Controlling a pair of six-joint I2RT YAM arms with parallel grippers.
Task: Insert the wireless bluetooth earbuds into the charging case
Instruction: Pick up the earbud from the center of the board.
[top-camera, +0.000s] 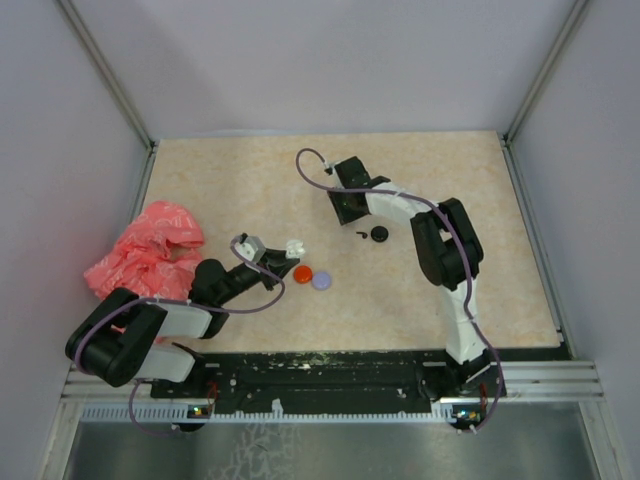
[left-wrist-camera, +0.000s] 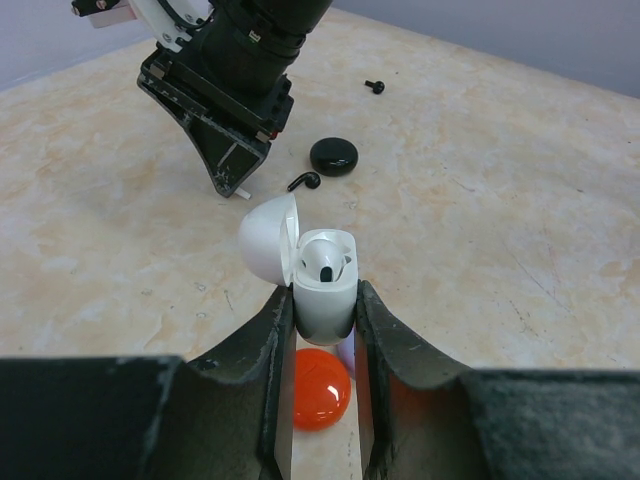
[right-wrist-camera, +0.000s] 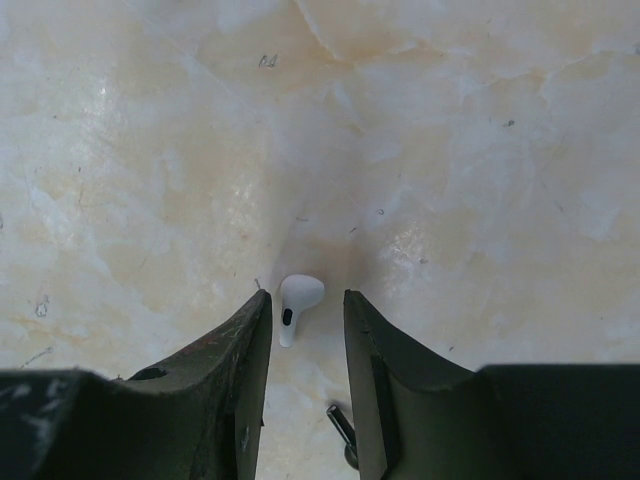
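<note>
Table (top-camera: 220, 180): one, with a pale marbled top.
Arms: two. The left arm (top-camera: 130, 335) lies at the near left. The right arm (top-camera: 445, 250) reaches from the near right toward the far middle.
Charging case (left-wrist-camera: 325, 312): one, white and upright, with its lid swung open to the left. It is held above the table, just beyond the red disc.
Left jaws: closed tight on the lower body of the charging case, one finger on each side.
White earbuds: two. The seated white earbud (left-wrist-camera: 325, 262) rests in a socket of the open case. The loose white earbud (right-wrist-camera: 297, 300) is between the fingertips of the right arm, far of the case.
Right jaws: partly open, with a finger on either side of the loose white earbud. Narrow gaps show beside it, so it is only straddled, not yet pinched.
Black earbud (left-wrist-camera: 303, 181): one, stemmed, lying on the table just left of the black disc.
Small black piece (left-wrist-camera: 375, 87): one, lying farther off on the table and too small to identify.
Round discs: three. The red disc (left-wrist-camera: 318, 388) and the lilac disc (top-camera: 321, 281) sit side by side near the case, lilac to the right. The black disc (left-wrist-camera: 333, 155) lies to the right of the right arm's fingertips.
Pink bag (top-camera: 150, 250): one, crumpled, at the left edge of the table.
</note>
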